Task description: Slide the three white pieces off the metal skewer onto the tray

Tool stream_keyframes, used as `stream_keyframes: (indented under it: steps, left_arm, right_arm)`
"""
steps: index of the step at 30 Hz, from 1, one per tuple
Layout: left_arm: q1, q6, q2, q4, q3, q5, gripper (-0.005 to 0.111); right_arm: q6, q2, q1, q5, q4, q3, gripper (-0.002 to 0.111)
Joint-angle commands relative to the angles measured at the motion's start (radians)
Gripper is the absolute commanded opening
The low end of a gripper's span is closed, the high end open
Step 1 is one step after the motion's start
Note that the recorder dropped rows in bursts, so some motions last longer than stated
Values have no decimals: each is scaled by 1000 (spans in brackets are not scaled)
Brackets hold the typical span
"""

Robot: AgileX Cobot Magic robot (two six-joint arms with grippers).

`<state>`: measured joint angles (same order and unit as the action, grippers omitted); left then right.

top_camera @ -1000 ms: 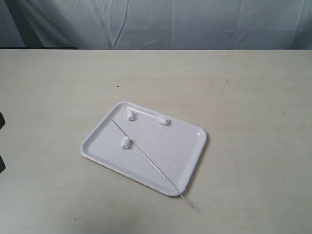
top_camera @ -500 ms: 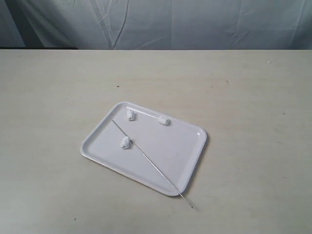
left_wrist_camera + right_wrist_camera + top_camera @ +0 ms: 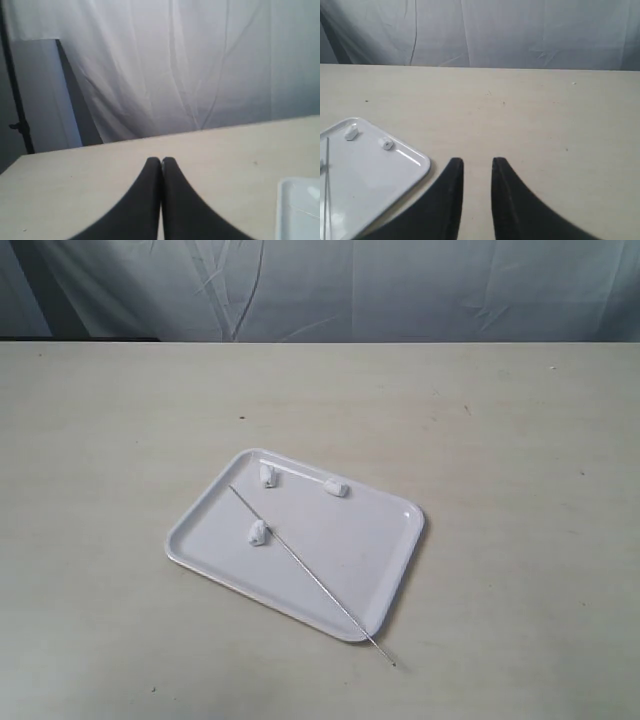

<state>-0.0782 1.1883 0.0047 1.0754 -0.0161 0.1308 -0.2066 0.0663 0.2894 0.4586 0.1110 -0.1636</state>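
table (image 3: 520,460): beige, bears tray (image 3: 350,530) | backdrop (image 3: 400,290): white cloth (creased)

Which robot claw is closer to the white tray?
Probably the right. The right gripper has a corner of the tray just beside its fingertips. The left gripper catches only a tray edge at the border of its view, with bare table between.

Pale beige table (image 3: 520,490), a few dark specks; wrinkled white curtain (image 3: 400,290) behind — dark pole (image 3: 20,126) at its edge
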Motion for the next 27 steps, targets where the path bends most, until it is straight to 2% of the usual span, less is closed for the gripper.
stream_keyframes:
  steps: [1, 3, 5, 8, 10, 12, 27]
  left_arm:
    - [-2, -8, -5, -159, 16, 132, 0]
    - [-2, -36, -5, -229, 16, 204, 0]
    - [-2, -148, -5, -271, 16, 207, 0]
    - [-2, -475, -5, -471, 16, 209, 0]
    - [-2, -824, -5, -683, 16, 206, 0]
    - [-2, -1038, -5, -837, 16, 211, 0]
    - [-2, -1188, -5, -1047, 16, 194, 0]
  right_arm:
    - [168, -66, -118, -126, -147, 111, 21]
    - [225, -66, -191, -137, -188, 148, 21]
    - [297, -66, -250, -116, -286, 164, 21]
    - [343, -66, -301, -88, -321, 164, 21]
    - [346, -66, -323, -88, -317, 164, 21]
    - [346, -66, -356, -80, -315, 164, 21]
    - [320, -66, -370, -66, -296, 164, 21]
